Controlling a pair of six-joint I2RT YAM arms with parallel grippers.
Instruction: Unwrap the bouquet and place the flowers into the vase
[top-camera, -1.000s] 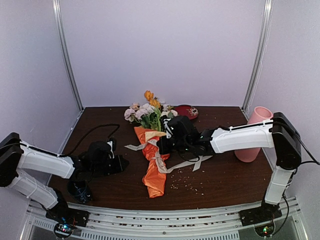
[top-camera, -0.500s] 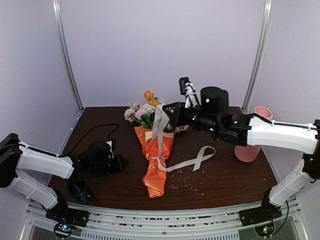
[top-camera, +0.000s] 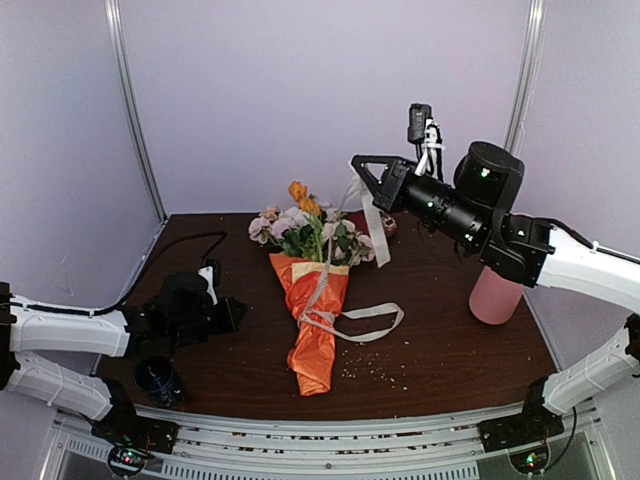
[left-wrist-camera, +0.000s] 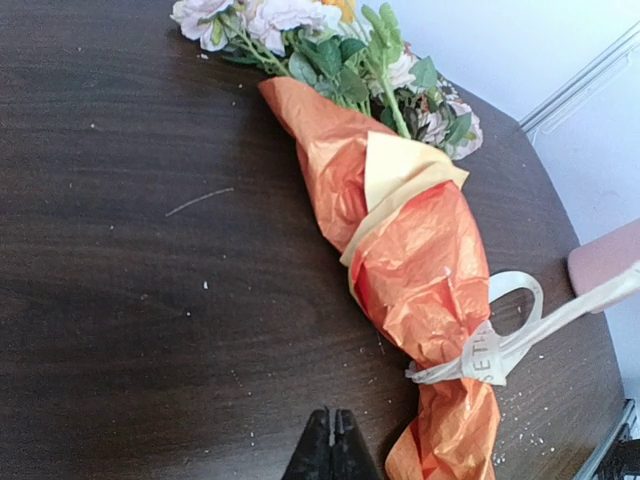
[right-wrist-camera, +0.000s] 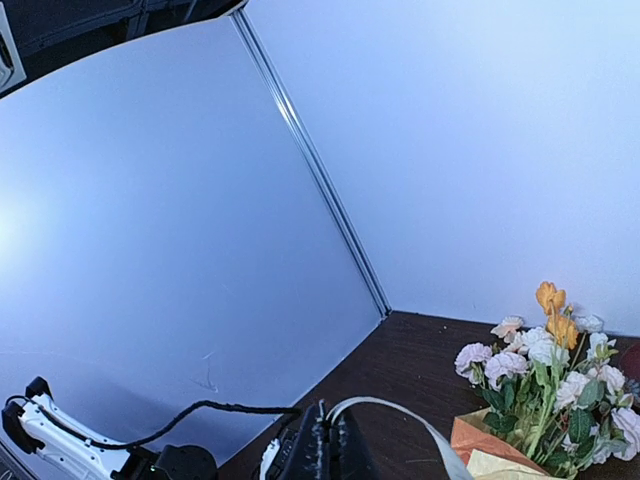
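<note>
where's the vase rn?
Top view: the vase stands at the table's right side, its upper part hidden behind the right arm, well right of the bouquet.

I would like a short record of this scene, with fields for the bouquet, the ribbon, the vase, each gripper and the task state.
bouquet: lies on the table, wrapped in orange paper, flowers toward the back wall
ribbon: knotted around the lower wrap; one end runs up to the right gripper
vase: upright at the right side, partly hidden by the right arm
left gripper: shut, empty, low to the left of the bouquet
right gripper: shut on the ribbon, high above the table
task state: wrap not yet removed
</note>
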